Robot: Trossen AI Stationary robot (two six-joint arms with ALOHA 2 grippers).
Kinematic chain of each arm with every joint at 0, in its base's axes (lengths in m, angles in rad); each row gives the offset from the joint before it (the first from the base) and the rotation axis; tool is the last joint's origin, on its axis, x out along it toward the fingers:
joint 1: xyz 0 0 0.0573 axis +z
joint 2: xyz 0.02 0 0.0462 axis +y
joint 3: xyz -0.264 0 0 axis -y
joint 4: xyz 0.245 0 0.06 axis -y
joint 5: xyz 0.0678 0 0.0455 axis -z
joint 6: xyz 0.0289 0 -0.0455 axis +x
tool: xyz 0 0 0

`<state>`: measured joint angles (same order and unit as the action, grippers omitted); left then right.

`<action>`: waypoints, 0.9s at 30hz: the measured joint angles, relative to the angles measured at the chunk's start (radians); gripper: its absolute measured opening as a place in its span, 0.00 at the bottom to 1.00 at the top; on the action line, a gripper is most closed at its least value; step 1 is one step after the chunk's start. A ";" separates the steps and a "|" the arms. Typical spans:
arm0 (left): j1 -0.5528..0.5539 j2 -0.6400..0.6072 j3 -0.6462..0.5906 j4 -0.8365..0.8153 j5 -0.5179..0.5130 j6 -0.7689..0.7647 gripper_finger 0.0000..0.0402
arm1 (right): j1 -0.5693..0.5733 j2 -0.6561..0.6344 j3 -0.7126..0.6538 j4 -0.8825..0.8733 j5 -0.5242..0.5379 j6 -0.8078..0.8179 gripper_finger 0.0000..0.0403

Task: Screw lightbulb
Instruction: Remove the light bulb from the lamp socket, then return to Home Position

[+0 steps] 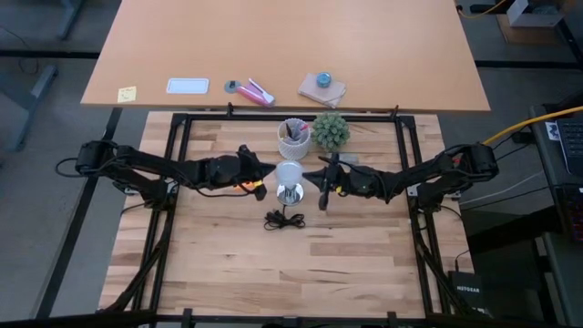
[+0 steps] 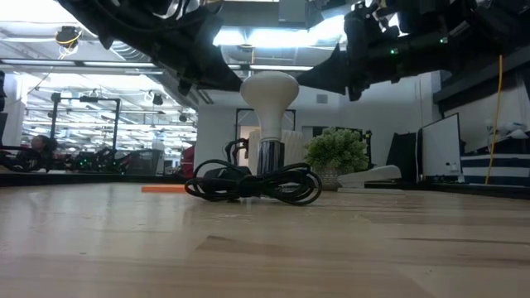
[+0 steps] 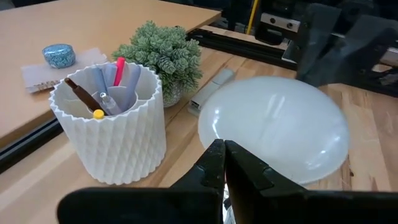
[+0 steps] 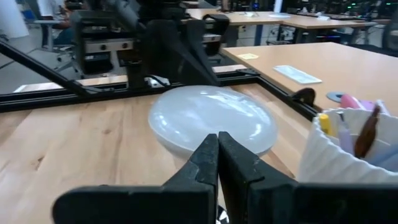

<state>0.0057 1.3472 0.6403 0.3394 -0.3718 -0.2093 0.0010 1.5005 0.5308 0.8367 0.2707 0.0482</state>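
Observation:
The frosted white lightbulb (image 1: 290, 171) stands upright, dome up, its silver base in the shiny metal socket (image 1: 290, 193) on the table; it also shows in the low view (image 2: 269, 93). The socket's black cord (image 1: 284, 220) lies coiled in front. My left gripper (image 1: 262, 186) is shut, level with the dome on its left; its tips (image 3: 221, 148) are close before the dome (image 3: 280, 130). My right gripper (image 1: 322, 191) is shut on the dome's right; its tips (image 4: 217, 138) are close before the dome (image 4: 211, 118). My left gripper's shut fingertips come level from the table's left up to the bulb's dome; I cannot tell whether they touch it. My right gripper's shut fingertips come level from the table's right up to the dome; I cannot tell whether they touch it.
A white ribbed cup (image 1: 293, 138) with pens and a small green plant (image 1: 332, 130) stand just behind the bulb. A flat grey bar (image 3: 211, 93) lies by the plant. A second table (image 1: 383, 46) beyond holds small items. Bare wood lies toward the near edge.

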 joint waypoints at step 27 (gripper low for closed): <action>-0.053 0.005 0.000 -0.008 0.001 -0.001 0.01 | -0.002 0.006 -0.001 -0.037 0.042 0.026 0.03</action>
<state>-0.0471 1.3525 0.6403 0.3316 -0.3706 -0.2100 -0.0013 1.5063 0.5297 0.8001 0.3122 0.0746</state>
